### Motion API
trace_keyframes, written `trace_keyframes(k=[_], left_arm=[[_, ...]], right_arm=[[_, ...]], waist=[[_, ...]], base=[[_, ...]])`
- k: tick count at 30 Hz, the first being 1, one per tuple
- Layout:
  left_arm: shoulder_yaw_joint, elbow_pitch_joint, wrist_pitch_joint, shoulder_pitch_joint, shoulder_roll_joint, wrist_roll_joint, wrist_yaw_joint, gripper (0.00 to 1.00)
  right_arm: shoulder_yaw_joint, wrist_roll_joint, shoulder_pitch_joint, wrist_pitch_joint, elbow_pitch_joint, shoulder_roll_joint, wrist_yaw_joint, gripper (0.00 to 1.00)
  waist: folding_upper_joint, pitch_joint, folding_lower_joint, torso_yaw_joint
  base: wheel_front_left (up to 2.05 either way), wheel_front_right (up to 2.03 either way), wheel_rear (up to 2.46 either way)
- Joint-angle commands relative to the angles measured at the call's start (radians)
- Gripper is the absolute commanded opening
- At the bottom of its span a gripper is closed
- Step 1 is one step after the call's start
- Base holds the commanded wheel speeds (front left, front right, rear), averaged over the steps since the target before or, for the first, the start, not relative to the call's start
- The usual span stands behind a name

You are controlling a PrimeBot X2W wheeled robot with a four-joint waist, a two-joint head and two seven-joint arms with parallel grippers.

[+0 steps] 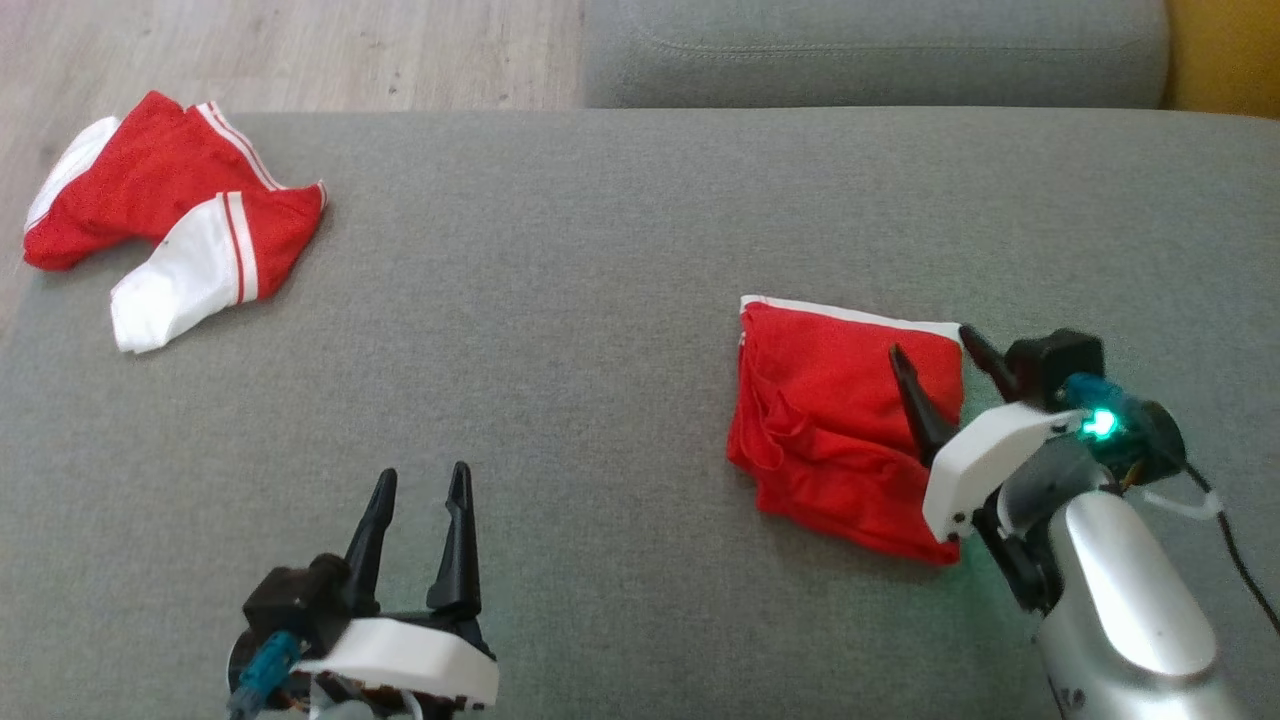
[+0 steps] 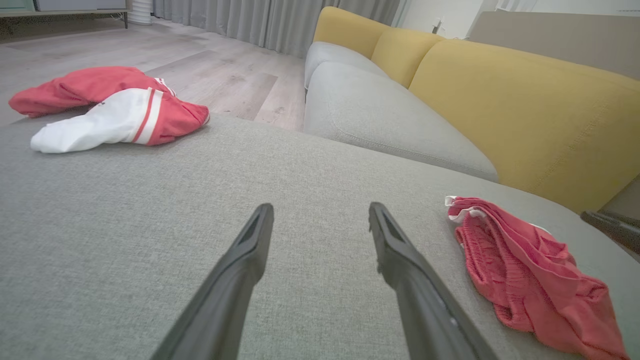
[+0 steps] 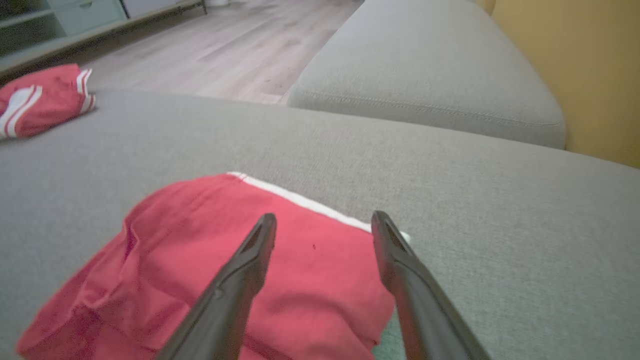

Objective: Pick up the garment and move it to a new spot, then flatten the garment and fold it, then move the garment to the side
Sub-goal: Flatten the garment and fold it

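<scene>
The red garment (image 1: 840, 420) lies folded in a slightly rumpled rectangle right of centre in the head view, on the grey cushion (image 1: 600, 300). The right gripper (image 1: 930, 342) is over its right edge, fingers spread, holding nothing. The left gripper (image 1: 423, 472), lower left, is likewise spread and empty. Folding and placing look done. A crumpled red-and-white garment (image 1: 170, 210) lies upper left.

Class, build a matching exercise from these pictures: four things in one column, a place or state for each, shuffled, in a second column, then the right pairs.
1 folded red garment
2 red-and-white garment
3 left pincer
4 right pincer

A open, above bare grey cushion
B crumpled, cushion's far left corner
C open, over the folded red garment's right side
D lying right of centre, white band on far edge

Pairs: 1-D, 2-B, 3-A, 4-C
</scene>
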Motion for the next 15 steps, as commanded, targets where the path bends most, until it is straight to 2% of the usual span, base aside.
trace_keyframes(k=[1,3,5,15], left_arm=[[0.030,-0.021,-0.008,-0.049,0.010,0.010,-0.001,1.00],[0.031,-0.021,-0.008,-0.052,0.010,0.010,-0.002,1.00],[0.032,-0.019,-0.008,-0.054,0.010,0.011,-0.002,1.00],[0.036,-0.014,-0.009,-0.060,0.010,0.011,-0.003,1.00]], right_arm=[[0.030,-0.025,-0.032,-0.015,-0.007,-0.008,0.004,0.54],[0.051,-0.048,-0.038,-0.026,0.035,-0.025,0.004,0.24],[0.085,-0.054,-0.039,-0.040,0.074,-0.027,0.004,0.02],[0.331,0.043,-0.080,-0.101,0.148,0.010,0.004,0.00]], waist=[[0.0000,0.007,0.0000,0.007],[0.0000,0.012,0.0000,0.014],[0.0000,0.016,0.0000,0.018],[0.0000,0.022,0.0000,0.025]], base=[[0.00,0.00,0.00],[0.00,0.00,0.00],[0.00,0.00,0.00],[0.00,0.00,0.00]])
